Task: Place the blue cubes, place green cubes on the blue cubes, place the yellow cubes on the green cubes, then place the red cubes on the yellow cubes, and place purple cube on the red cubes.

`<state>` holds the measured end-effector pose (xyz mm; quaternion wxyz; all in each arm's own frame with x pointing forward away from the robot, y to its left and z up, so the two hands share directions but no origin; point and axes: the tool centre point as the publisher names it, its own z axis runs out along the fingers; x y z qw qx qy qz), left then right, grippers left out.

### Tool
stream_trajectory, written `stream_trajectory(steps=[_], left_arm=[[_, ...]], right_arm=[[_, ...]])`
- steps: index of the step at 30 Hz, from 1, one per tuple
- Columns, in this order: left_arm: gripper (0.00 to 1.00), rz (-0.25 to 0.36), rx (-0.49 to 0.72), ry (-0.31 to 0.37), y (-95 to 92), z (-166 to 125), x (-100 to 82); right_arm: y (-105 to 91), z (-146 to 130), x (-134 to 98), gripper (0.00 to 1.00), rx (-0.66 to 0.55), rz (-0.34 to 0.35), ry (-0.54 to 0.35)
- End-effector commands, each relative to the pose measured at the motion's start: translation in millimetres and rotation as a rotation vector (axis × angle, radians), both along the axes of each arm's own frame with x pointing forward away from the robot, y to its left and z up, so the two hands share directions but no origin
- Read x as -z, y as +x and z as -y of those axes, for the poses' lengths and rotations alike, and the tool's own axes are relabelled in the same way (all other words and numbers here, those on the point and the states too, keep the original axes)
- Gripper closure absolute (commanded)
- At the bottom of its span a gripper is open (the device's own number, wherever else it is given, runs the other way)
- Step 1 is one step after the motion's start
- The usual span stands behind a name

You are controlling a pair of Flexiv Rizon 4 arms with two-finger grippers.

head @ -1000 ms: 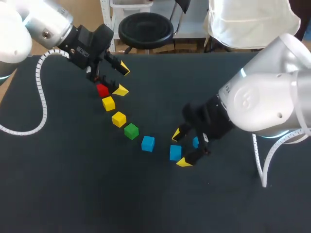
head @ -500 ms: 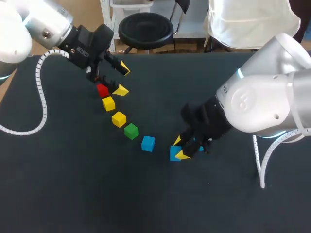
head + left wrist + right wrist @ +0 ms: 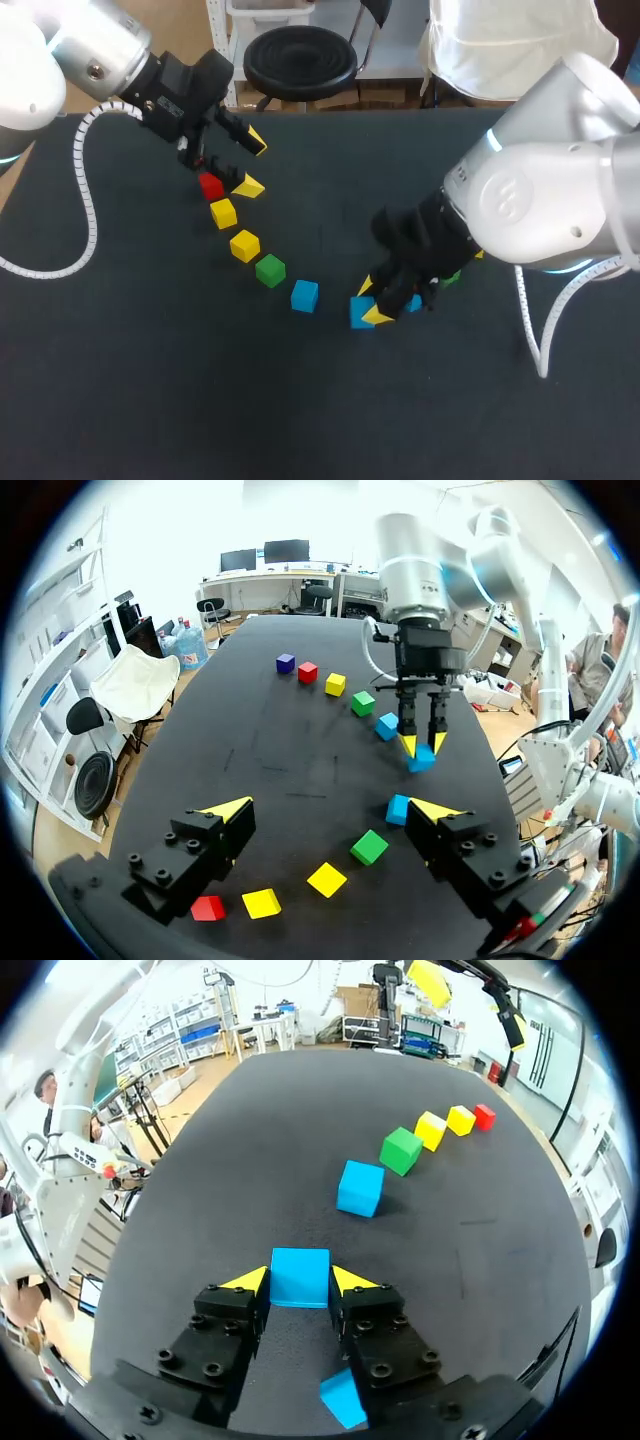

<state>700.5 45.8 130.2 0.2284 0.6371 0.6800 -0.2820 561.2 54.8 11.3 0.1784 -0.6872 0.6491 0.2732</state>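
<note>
Right tool [image 3: 370, 302] closed on blue cube [image 3: 300, 1277], both yellow tips pressing its sides. Cube low on counter [image 3: 250, 1110].
Left tool [image 3: 252, 163] open, empty, above red cube [image 3: 210, 185].
Risk: grip only at tips, so cube can twist or slip on lift.
Risk: second blue cube [image 3: 343, 1398] just beside right finger, can get knocked when tool moves away.
</note>
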Motion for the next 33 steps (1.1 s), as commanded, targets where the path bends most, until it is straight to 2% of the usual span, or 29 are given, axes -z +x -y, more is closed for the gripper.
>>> stream_trajectory(steps=[1,3,11,21,33], left_arm=[[0.0,0.001,0.0,0.001,0.3,0.4,0.3],[0.0,0.001,0.0,0.001,0.3,0.4,0.3],[0.0,0.001,0.0,0.001,0.3,0.4,0.3],[0.0,0.001,0.0,0.001,0.3,0.4,0.3],[0.0,0.001,0.0,0.001,0.3,0.4,0.3]], right_arm=[[0.3,5.1,-9.9,1.0,0.004,-0.009,-0.013],[1.7,6.0,-13.6,1.0,0.023,-0.031,-0.021],[9.6,4.1,-37.9,1.0,0.046,-0.049,-0.022],[12.7,-5.6,-64.9,1.0,0.067,-0.047,-0.033],[12.7,-5.6,-64.9,1.0,0.067,-0.047,-0.033]])
